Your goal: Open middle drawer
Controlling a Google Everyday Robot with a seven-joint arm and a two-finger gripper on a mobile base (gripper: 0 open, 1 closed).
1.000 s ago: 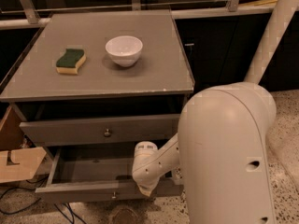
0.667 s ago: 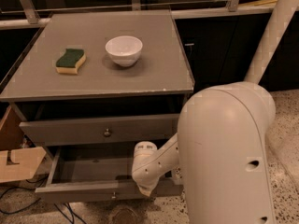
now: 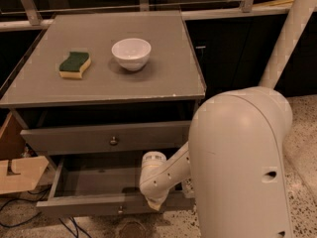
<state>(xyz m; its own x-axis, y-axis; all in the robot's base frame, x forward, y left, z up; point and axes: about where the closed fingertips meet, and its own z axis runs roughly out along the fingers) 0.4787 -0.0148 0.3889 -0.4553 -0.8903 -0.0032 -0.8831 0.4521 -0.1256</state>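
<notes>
Speckled flooring [image 3: 303,182] runs along the right of a grey bench [image 3: 163,78], whose top carries a green-and-yellow sponge [image 3: 75,65] and a white bowl [image 3: 131,53]. Low on the bench's front the middle drawer [image 3: 79,206] stands pulled out toward the camera, its hollow open to view. The pincer [image 3: 155,202] sits at that drawer's front lip, just right of the small knob [image 3: 120,210]. It is closed; whether it grips anything, I cannot tell.

Above it and set further back is the upper drawer [image 3: 64,139] with a round knob [image 3: 114,141]. Close on the open drawer's left stands a pale brown box [image 3: 17,175], with cables [image 3: 12,217] on the ground in front of it. The robot's white body [image 3: 237,167] covers the drawer's right end. The drawer's long axis runs left to right, its front facing the camera.
</notes>
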